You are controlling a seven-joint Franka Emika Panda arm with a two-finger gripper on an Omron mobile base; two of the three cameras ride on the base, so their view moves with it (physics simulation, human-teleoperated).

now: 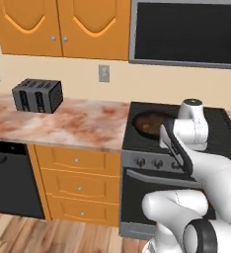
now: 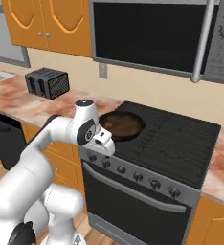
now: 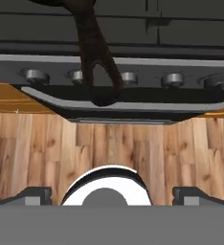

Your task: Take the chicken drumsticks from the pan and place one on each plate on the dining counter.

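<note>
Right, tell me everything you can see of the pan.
The pan is a round, dark skillet with low sides, dull brown-black inside. It sits flat on the black stove, at its front left corner. Its long straight handle sticks out past the stove's front edge, above the knobs; the hand view shows a loop at its end. Nothing else touches it. What lies inside is too dark to tell.

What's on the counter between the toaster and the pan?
Nothing. In the left base view, the marbled worktop runs bare from the toaster to the stove's edge, where the pan sits.
</note>
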